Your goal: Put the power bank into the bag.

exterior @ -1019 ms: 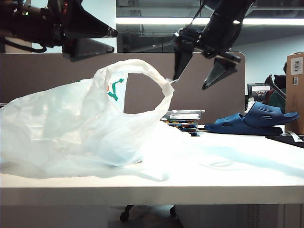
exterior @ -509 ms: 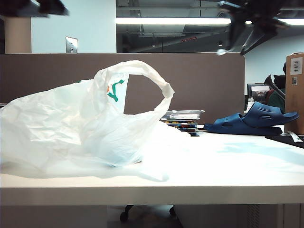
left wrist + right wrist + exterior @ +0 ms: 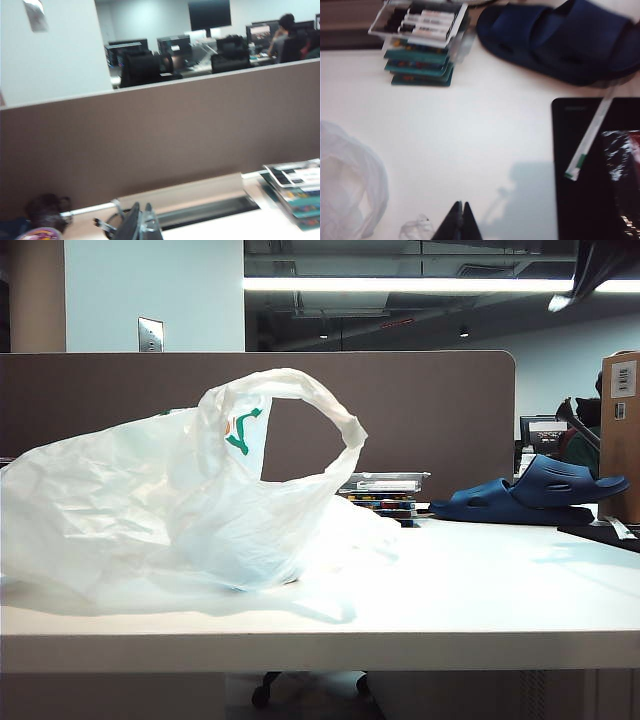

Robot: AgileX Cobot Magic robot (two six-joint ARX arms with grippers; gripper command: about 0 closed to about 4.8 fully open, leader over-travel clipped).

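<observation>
The bag (image 3: 170, 505) lies crinkled and white on the left of the table, one loop handle standing up. An edge of the bag (image 3: 345, 185) shows in the right wrist view. The power bank shows in no view. My left gripper (image 3: 141, 222) is shut with nothing in it and faces the brown partition over the back of the desk; it is outside the exterior view. High above the bare tabletop right of the bag, my right gripper (image 3: 461, 220) is shut and empty. Only a dark blurred piece of the right arm (image 3: 592, 265) shows at the exterior view's top right corner.
Dark blue slippers (image 3: 535, 495) (image 3: 560, 40) and a stack of clear cases (image 3: 385, 495) (image 3: 422, 40) sit at the back right. A black flat mat (image 3: 585, 165) with a paper strip lies at the right edge. A cardboard box (image 3: 622, 430) stands far right.
Both arms rose away from the bag's handle. The left arm left the exterior view and the right one went to its top right corner. Both grippers went from open to shut.
</observation>
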